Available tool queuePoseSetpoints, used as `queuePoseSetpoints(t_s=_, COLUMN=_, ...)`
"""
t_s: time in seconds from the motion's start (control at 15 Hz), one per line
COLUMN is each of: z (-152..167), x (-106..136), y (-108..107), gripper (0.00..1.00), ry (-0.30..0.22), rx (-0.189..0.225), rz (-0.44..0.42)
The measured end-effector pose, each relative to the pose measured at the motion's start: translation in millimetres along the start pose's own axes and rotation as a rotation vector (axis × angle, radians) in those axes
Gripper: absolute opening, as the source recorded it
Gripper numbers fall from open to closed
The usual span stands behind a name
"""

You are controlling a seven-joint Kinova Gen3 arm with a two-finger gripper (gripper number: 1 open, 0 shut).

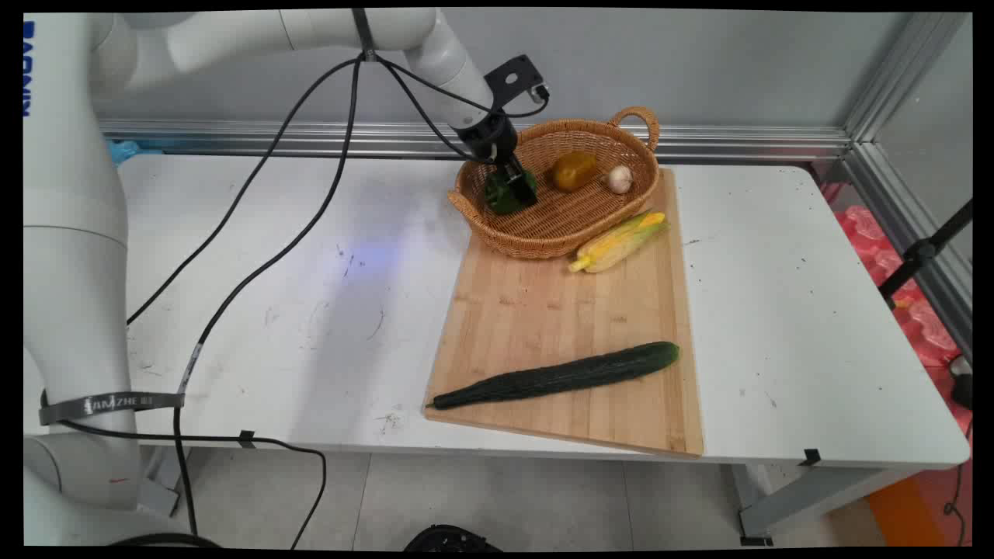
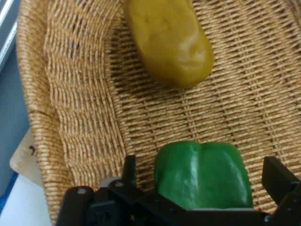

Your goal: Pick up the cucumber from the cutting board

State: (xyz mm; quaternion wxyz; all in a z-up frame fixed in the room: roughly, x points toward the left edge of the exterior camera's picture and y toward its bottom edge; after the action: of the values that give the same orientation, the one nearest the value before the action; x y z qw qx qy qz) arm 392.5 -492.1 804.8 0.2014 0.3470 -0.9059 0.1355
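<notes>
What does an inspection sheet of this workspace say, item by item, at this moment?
Surface: white table, scuffed, with a wooden cutting board on it.
Things: wicker basket on the board's far end holds a green pepper, a yellow pepper and a garlic bulb; corn and cucumber lie on the board.
Clutter: nothing seen.
Gripper: gripper inside the basket, fingers either side of the green pepper, apart from it.
Cables: black cables hang from the arm across the table.
Surroundings: grey wall, metal frame, red items on the floor at right.
</notes>
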Motion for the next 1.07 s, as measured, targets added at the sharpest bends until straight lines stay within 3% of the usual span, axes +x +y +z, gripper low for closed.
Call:
queuePoseSetpoints(t_s=0.27, z=-15, x=2, y=2, gripper=1.0, ry=0.015, rx=0.001, rz=0.009)
queuePoseSetpoints(t_s=0.6, z=-58, x=6, y=17, gripper=1.0, ry=0.031, rx=-0.007, rz=0.028)
queuePoseSetpoints(t_s=0.87, z=-92, x=5, y=33, gripper=1.0, ry=0.032, rx=-0.032, rz=0.058)
queuePoseSetpoints(t_s=1.07, z=-126, x=-1, y=50, gripper=1.0, ry=0.023, rx=-0.076, rz=0.096)
